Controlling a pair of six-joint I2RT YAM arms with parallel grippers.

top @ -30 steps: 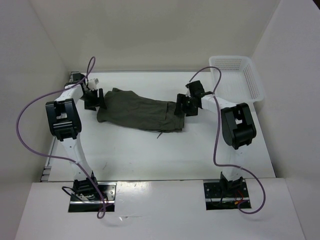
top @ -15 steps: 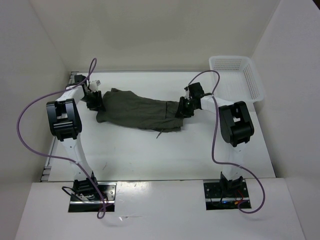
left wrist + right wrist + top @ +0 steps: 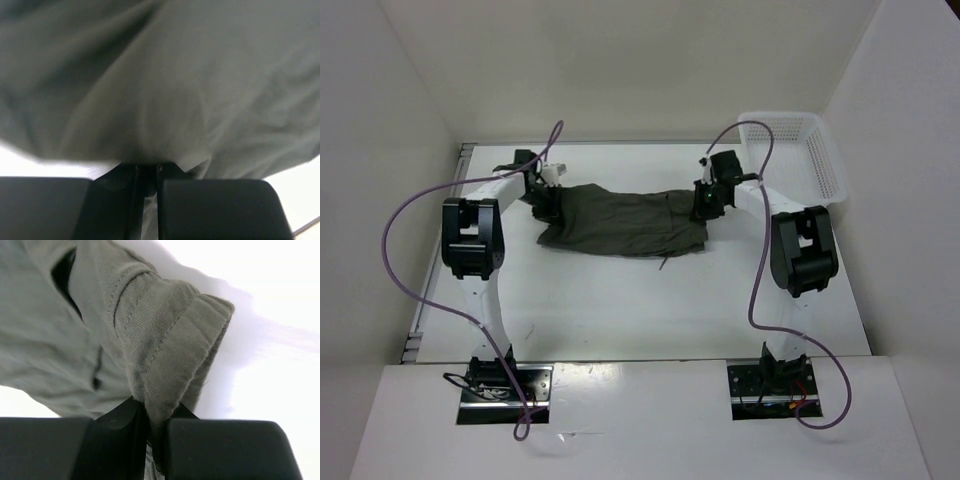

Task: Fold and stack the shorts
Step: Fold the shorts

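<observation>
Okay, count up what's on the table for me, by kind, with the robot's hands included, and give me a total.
Olive-green shorts: 1
White mesh basket: 1
Robot hands: 2, the left hand and the right hand, each pinching one end of the shorts
Total: 4

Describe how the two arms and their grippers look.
Both the left arm and right arm have slim white links and bulky black joint housings. A purple cable loops along each. The left gripper and right gripper are black, with blocky fingers.
</observation>
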